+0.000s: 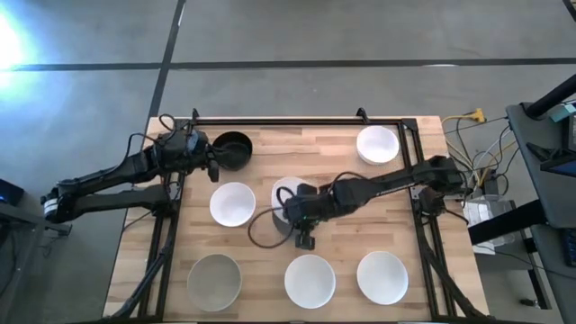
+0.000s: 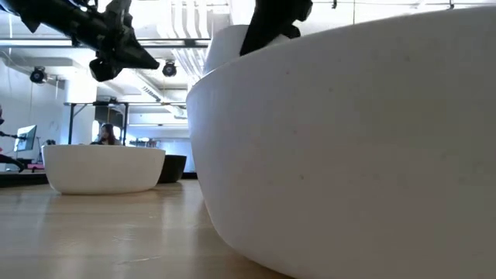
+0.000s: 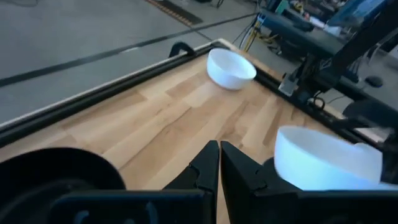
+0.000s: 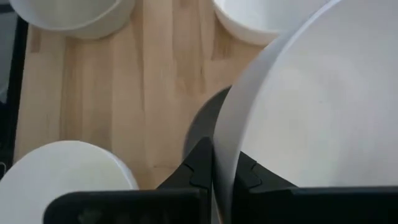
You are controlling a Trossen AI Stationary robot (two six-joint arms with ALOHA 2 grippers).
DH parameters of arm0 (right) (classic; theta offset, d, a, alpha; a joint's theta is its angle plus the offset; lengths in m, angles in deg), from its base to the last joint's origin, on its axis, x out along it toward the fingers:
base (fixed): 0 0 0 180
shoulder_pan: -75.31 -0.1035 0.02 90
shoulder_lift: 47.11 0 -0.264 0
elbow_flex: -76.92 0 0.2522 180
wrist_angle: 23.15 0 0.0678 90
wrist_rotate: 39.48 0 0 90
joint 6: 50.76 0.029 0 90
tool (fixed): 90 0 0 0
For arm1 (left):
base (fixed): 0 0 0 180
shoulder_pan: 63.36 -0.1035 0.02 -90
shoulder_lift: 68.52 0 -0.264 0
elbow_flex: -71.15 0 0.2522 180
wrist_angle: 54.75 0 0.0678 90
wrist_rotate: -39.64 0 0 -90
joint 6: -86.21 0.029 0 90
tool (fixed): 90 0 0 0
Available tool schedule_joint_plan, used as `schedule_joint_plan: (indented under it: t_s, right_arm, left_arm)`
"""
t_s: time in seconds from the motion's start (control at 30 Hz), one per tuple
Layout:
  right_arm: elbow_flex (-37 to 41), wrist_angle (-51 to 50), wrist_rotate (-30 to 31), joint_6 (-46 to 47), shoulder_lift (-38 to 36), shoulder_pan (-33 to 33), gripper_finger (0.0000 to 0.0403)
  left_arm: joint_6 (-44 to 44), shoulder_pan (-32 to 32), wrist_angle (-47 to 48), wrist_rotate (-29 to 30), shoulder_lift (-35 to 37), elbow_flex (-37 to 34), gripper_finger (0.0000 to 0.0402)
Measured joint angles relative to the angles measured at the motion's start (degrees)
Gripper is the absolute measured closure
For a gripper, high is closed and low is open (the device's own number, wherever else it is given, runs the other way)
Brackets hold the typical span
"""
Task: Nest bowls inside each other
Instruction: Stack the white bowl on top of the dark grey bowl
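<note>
While the right gripper (image 1: 303,236) pinches the rim of a white bowl (image 4: 311,106) above what looks like a grey bowl (image 4: 202,124), the other bowls lie scattered unnested; the left gripper (image 3: 219,163) waits shut and empty beside the black bowl (image 1: 233,149).

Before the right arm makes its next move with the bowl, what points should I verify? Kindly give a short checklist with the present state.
1. Right pincer shut on the white bowl at its rim: ok.
2. Grey bowl lies under the held bowl: ok.
3. Held bowl centred over the grey bowl: cannot tell.
4. Left pincer shut, empty, beside the black bowl, away from the right arm: ok.
</note>
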Motion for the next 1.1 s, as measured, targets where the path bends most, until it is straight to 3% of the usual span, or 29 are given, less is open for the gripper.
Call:
schedule_joint_plan:
  t_s: [0.27, 0.4, 0.7, 1.1]
  right_arm:
    - [-0.4, 3.0, 0.8, 5.6, 4.0, -0.1, 0.0394]
    - [-1.4, 2.6, -2.7, 7.1, 6.3, -0.2, 0.0394]
    - [-2.5, 1.4, -2.9, 13.4, 8.5, -0.6, 0.0392]
    - [-2.5, 1.3, -4.5, 14.6, 7.9, -0.4, 0.0305]
  left_arm:
    - [0.0, 0.0, -0.3, 0.0, 1.8, 0.0, 0.0402]
    - [0.0, 0.0, -0.3, 0.0, 2.6, 0.0, 0.0402]
    - [0.1, 0.0, -0.3, -0.5, 3.5, 0.0, 0.0402]
    - [0.1, 0.0, -0.3, -2.6, 3.6, 0.0, 0.0402]
